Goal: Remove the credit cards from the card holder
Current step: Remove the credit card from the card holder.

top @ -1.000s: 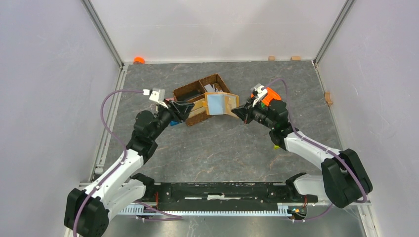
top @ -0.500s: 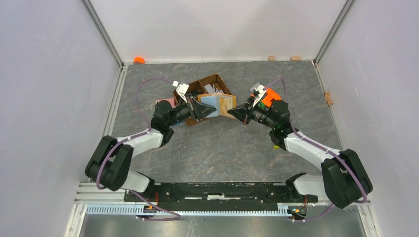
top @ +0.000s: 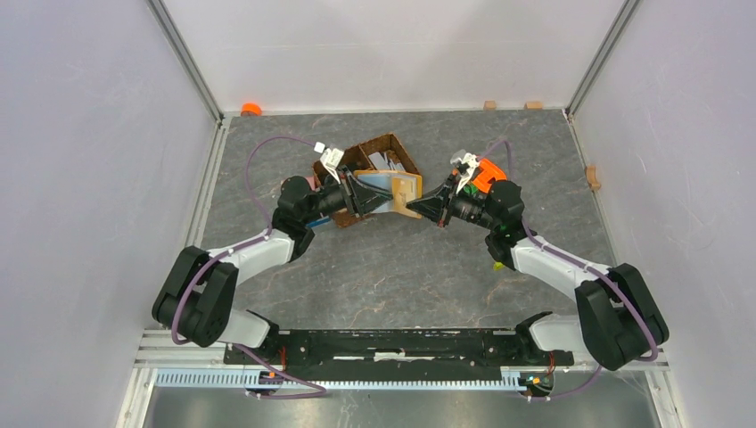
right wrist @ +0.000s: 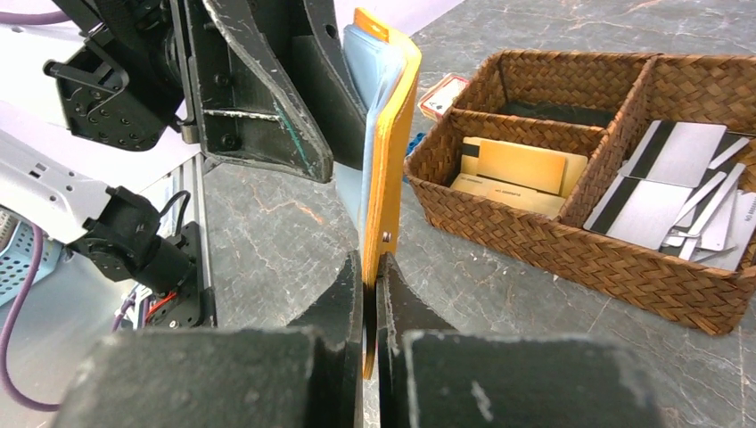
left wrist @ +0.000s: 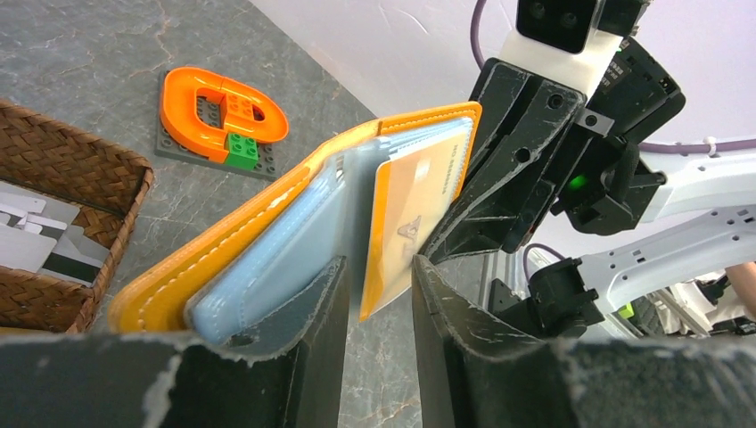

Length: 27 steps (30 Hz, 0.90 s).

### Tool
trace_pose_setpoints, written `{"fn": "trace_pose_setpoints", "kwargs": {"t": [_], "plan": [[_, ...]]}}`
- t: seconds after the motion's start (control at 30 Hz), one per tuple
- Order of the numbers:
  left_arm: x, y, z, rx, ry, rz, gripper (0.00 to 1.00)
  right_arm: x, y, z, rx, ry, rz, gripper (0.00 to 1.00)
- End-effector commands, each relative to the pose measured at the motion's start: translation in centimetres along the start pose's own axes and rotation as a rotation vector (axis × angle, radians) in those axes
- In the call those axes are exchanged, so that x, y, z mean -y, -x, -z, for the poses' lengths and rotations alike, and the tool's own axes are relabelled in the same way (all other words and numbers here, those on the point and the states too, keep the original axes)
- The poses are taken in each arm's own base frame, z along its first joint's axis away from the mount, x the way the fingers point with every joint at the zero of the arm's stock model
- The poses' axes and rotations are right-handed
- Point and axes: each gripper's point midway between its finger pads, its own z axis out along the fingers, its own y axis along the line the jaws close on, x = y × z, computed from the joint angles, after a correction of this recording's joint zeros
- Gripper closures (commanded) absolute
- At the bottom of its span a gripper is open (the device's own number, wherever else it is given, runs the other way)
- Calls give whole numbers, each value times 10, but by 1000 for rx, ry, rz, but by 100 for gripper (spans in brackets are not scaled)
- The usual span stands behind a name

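The mustard-orange card holder (top: 398,191) hangs in the air in front of the basket, between my two grippers. My right gripper (right wrist: 370,267) is shut on the edge of its orange cover (right wrist: 390,134). In the left wrist view the holder stands half open, showing a light blue panel (left wrist: 294,241). A tan credit card (left wrist: 412,214) sticks out of its pocket. My left gripper (left wrist: 379,267) is open. Its jaws straddle that card's lower corner, with a gap on both sides. One left finger (left wrist: 303,312) lies against the blue panel.
A brown wicker basket (right wrist: 535,232) behind the holder has tan cards (right wrist: 521,169) in one compartment and silver cards (right wrist: 669,187) in another. An orange ring on a grey plate (left wrist: 223,111) lies on the table near the right arm. Small wooden blocks (top: 489,104) sit along the back edge.
My left arm has swung in and its gripper has moved right from beside the basket to the card holder's open side. The holder still looks about as wide from above. The right gripper barely shifted.
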Motion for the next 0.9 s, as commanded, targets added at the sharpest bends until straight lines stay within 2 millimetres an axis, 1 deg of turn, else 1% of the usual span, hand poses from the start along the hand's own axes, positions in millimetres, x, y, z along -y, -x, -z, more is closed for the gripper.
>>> {"fn": "trace_pose_setpoints", "kwargs": {"t": [0.0,0.17,0.3,0.47,0.57,0.6,0.67,0.73,0.83,0.87], "plan": [[1,16,-4,19,16,-79,61,-25,14,-2,29,133,21,100],[17,13,-7,-9,-84,-55,66,-34,12,-6,18,191,12,100],[31,12,-6,-20,-168,-31,74,-36,12,-7,15,197,8,100],[49,14,-1,-22,-248,-30,87,-36,12,-6,19,198,9,100],[59,16,4,-14,-283,-48,88,-38,14,-5,27,206,7,100],[63,16,6,-11,-299,-52,90,-39,14,-4,28,213,4,100],[70,16,10,-15,-332,-57,97,-42,15,-4,31,232,2,91],[72,16,11,-19,-342,-57,98,-44,16,-4,35,241,-1,80],[69,15,10,-25,-323,-47,98,-45,17,-3,39,249,-1,76],[67,15,10,-27,-316,-46,98,-46,18,-2,43,250,0,73]]}}
